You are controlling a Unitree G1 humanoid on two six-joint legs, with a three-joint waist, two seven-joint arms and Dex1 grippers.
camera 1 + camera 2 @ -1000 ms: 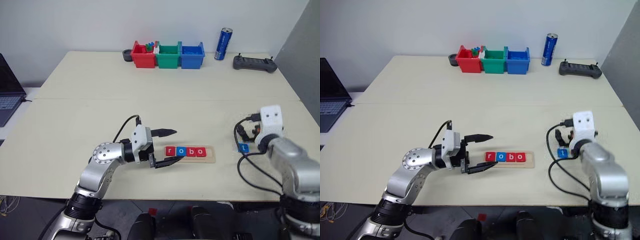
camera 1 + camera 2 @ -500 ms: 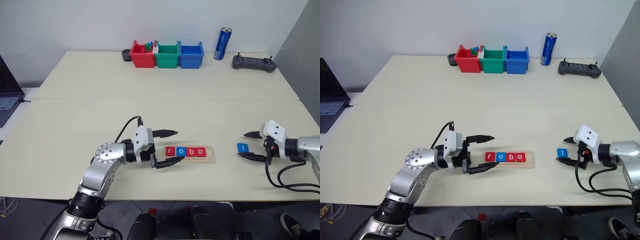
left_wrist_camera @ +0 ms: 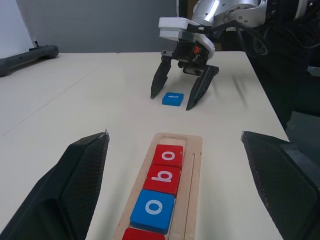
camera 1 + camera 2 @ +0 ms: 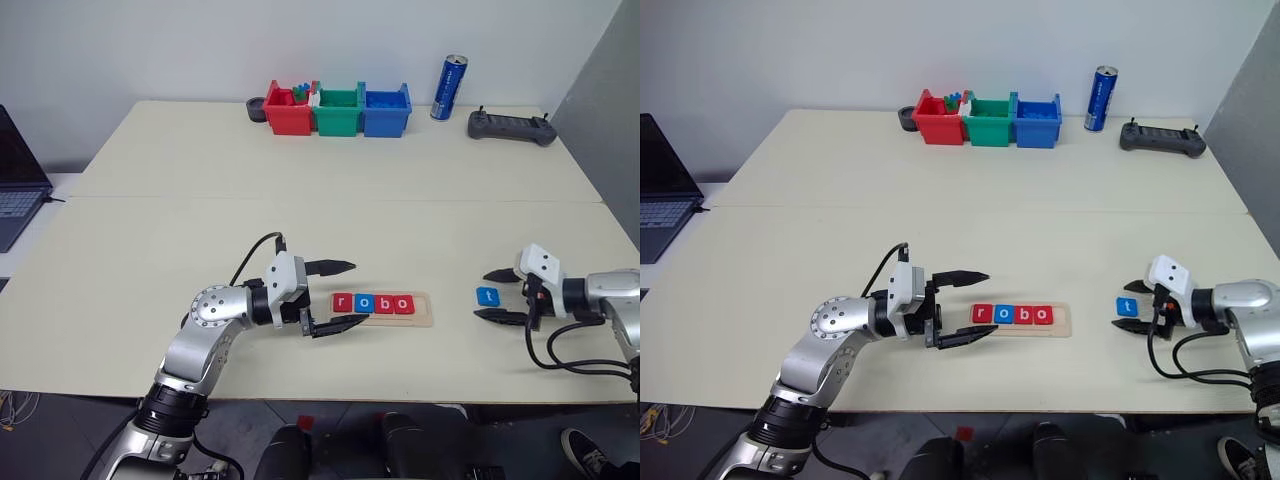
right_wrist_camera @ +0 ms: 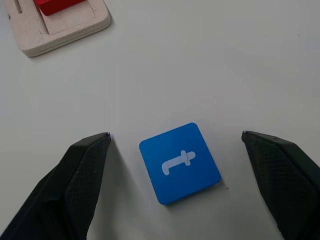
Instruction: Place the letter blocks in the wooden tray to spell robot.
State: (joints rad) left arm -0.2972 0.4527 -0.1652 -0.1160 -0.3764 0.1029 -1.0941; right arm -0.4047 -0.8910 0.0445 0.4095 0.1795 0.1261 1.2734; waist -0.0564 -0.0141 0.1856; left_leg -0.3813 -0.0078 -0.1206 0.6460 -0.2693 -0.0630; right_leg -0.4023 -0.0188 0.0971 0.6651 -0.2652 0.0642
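Left arm bent across the front, its left gripper [image 4: 334, 296] level, pointing right, fingers spread wide — right arm reaching in low, right gripper [image 4: 498, 294] angled down, fingers likewise parted.

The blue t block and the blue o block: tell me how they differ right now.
The blue t block lies loose on the table, right of the wooden tray; the blue o block sits in the tray between red blocks. The t lies between the open right gripper's fingers; the o has no gripper around it. Both are flat blue squares with white letters.
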